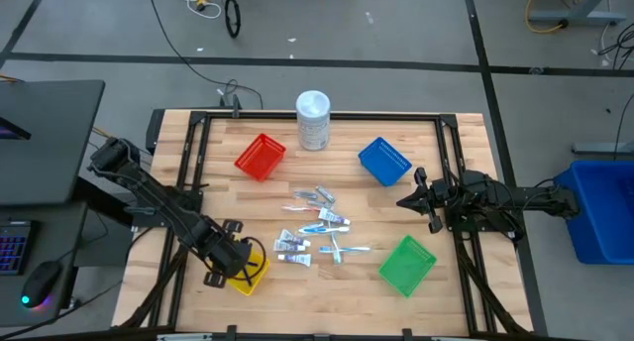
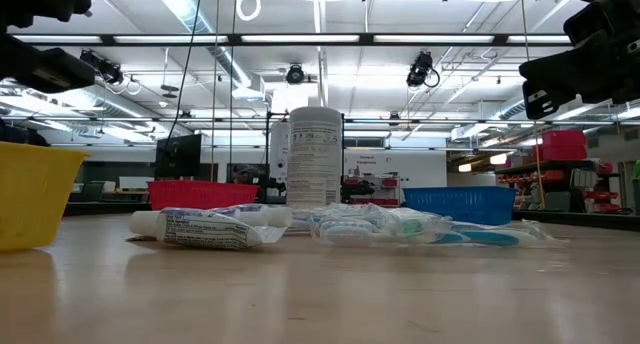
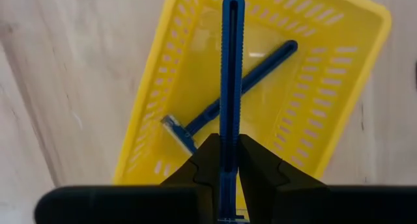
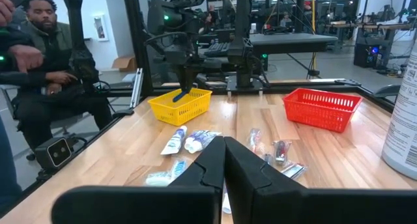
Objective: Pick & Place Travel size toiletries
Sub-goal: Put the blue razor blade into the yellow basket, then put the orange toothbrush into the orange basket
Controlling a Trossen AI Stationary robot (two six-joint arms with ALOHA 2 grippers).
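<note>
The left gripper (image 3: 231, 160) hangs over the yellow slotted plastic basket (image 3: 326, 113), its fingers (image 3: 260, 172) clamped on a slim blue razor (image 3: 232, 68); another blue razor (image 3: 221, 103) lies inside. The remaining small white tubes and packets (image 1: 312, 227) lie mid-table (image 1: 327, 291). The right gripper (image 4: 224, 152) waits near the table's right edge, fingers closed on nothing.

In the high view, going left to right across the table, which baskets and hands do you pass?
Left hand shut on a dark blue razor over the yellow plastic basket → red plastic basket → blue plastic basket → green plastic basket → right hand, shut and empty.
</note>
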